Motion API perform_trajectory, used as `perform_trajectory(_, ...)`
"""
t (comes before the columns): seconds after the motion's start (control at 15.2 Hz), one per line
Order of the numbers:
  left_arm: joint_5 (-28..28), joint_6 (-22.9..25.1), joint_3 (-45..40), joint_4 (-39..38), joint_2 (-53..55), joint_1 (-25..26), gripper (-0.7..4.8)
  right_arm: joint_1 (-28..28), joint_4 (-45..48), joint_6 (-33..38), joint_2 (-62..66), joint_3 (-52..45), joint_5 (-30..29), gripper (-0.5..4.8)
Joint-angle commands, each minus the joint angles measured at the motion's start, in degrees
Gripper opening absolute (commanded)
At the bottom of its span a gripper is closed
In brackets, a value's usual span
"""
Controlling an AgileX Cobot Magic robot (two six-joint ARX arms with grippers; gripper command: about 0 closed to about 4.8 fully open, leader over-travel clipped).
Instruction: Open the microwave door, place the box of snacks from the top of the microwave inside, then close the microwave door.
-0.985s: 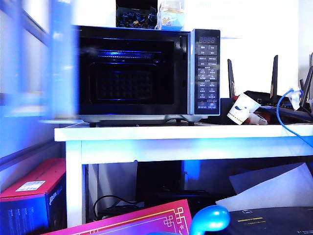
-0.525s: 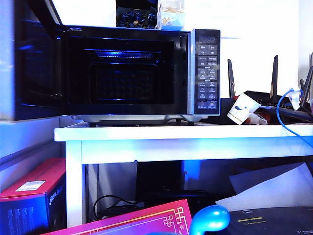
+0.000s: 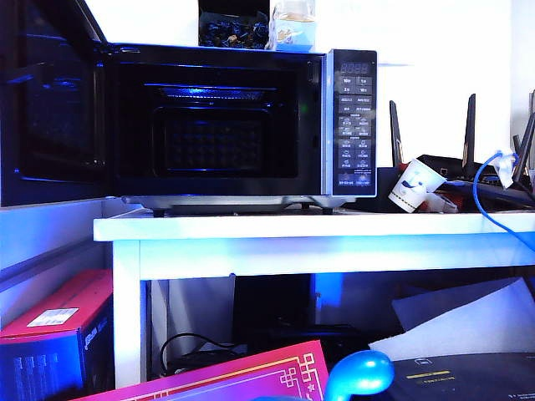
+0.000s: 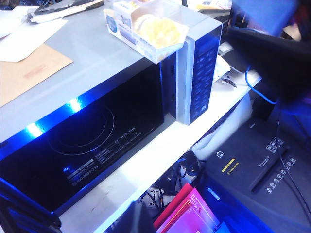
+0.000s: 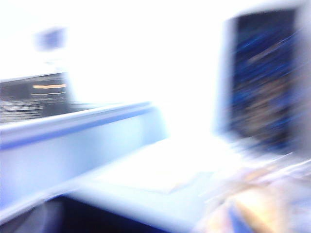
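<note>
While neither pincer appears in any view, their jaw states cannot be told. From above, the left wrist view shows the microwave [image 4: 97, 126] with its cavity open and the box of snacks [image 4: 148, 26] on its top, near the button panel [image 4: 201, 73]. The exterior view shows the microwave door [image 3: 50, 109] swung fully open to the left and the white surface [image 3: 318, 225] beneath, with the box cut off by the frame's top edge. Heavy blur makes the right wrist view unreadable.
</note>
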Motion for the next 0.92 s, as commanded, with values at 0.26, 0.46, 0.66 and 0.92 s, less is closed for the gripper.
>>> perform_trajectory(0.26,-0.1,0.5,0.2,0.5,-0.3,-0.1,-0.06,0.2,-2.6,-2.8,13.1,14.1,14.7,4.79)
perform_trajectory(0.46,0.0,1.7,0.2,0.5,-0.3,-0.1,-0.06,1.2,-2.6,-3.8,16.7,18.2,17.5,4.79)
perform_trajectory(0.66,-0.1,1.7,0.2,0.5,-0.3,-0.1,-0.06,3.0,-3.3,-5.4,20.6,23.7,21.6,4.79)
perform_trajectory(0.92,0.1,1.7,0.2,0.5,-0.3,-0.1,-0.06,3.0,-7.8,-5.7,24.6,30.4,25.8,4.79)
